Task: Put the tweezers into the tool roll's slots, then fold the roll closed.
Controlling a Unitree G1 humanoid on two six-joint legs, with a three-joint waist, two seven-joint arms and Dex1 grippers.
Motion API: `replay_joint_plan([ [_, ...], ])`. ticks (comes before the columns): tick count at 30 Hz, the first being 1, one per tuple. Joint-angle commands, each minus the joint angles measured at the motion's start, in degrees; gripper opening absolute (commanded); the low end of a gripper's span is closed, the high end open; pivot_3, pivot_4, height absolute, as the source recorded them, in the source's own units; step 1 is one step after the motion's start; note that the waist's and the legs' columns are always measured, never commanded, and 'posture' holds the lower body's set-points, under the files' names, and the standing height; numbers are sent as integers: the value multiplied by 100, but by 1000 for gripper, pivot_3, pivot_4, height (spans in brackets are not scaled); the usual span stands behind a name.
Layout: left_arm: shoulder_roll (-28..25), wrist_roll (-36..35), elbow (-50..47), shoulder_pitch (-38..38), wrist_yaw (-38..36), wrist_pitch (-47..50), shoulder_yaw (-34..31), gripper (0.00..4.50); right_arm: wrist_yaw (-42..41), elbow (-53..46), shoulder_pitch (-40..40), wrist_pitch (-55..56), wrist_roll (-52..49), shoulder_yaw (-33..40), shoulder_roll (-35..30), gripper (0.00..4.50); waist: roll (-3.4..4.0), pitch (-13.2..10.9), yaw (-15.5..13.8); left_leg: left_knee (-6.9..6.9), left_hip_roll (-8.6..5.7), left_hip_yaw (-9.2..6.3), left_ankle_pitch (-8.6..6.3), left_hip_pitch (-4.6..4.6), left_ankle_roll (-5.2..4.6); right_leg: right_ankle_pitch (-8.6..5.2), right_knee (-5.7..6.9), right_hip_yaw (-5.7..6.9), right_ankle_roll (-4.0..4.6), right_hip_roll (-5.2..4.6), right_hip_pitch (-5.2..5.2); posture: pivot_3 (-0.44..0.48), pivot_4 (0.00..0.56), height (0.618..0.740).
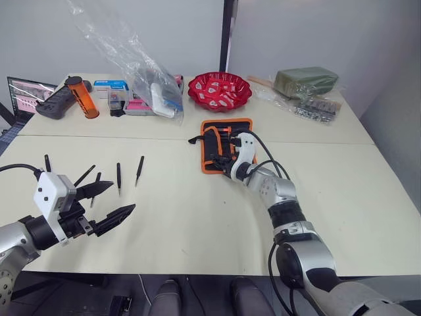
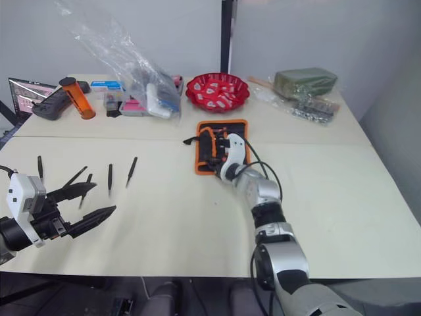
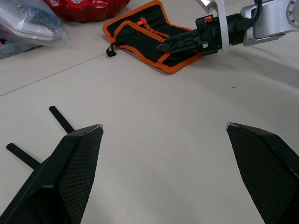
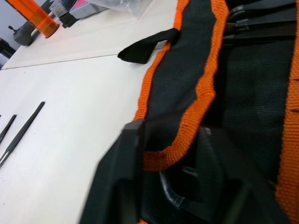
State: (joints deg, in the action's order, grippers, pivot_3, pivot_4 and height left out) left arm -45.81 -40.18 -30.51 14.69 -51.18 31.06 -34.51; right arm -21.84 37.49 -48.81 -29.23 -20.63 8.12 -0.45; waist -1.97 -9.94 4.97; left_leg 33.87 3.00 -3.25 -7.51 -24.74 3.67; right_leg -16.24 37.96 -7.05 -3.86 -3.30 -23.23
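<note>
- Pale cream table (image 1: 177,224) under grey walls, with clutter lined up along the far edge.
- Right gripper (image 1: 222,158) low over the tool roll (image 1: 224,144), fingers closing on the near stretch of its orange binding — seen close up in the right wrist view, where the binding (image 4: 196,116) passes between the two black fingers (image 4: 119,182).
- Tool roll lying open near mid-table, one flap partly turned over, black strap (image 4: 147,44) trailing off its left edge onto the table; slots (image 4: 261,23) dark, an orange-red item visible in one.
- Left gripper (image 1: 108,205) hovering above the table at the near left, fingers spread wide, nothing between them.
- Five tweezers (image 1: 119,178) loose on the table just beyond the left gripper, well apart from the roll — laid roughly side by side, points toward the near edge.
- Farther back: red bowl (image 1: 219,90) just behind the roll, clear plastic bag (image 1: 148,79) to its left, orange cylinder (image 1: 82,97) and black controller (image 1: 58,102) at the far left, green package (image 1: 306,82) at the far right.
</note>
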Motion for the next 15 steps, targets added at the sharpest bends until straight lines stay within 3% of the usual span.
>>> replay_joint_plan([
  [1, -46, 24, -44, -22, -30, -116, -11, 4500, -121, -83, -148, 216, -95, 99, 11, 18, 0, 0, 30, 0, 0, 0, 0, 0, 0, 0, 0, 0, 0, 0, 0, 0, 150, 729],
  [10, -158, 32, 214, -248, -180, -124, 82, 4500, -1430, -1186, 223, -687, -239, -513, -625, 18, 2, -1, 49, -2, 0, -1, 0, -1, 0, -5, -1, 1, -6, 0, -1, 0, 150, 729],
  [15, -326, -48, 535, -618, -258, 98, 360, 4500, -2315, -2471, 696, -1346, -261, -1207, -1337, 18, 2, -2, 47, -3, 0, 0, 0, -2, 0, -17, -2, 0, -27, 0, -3, 0, 150, 729],
])
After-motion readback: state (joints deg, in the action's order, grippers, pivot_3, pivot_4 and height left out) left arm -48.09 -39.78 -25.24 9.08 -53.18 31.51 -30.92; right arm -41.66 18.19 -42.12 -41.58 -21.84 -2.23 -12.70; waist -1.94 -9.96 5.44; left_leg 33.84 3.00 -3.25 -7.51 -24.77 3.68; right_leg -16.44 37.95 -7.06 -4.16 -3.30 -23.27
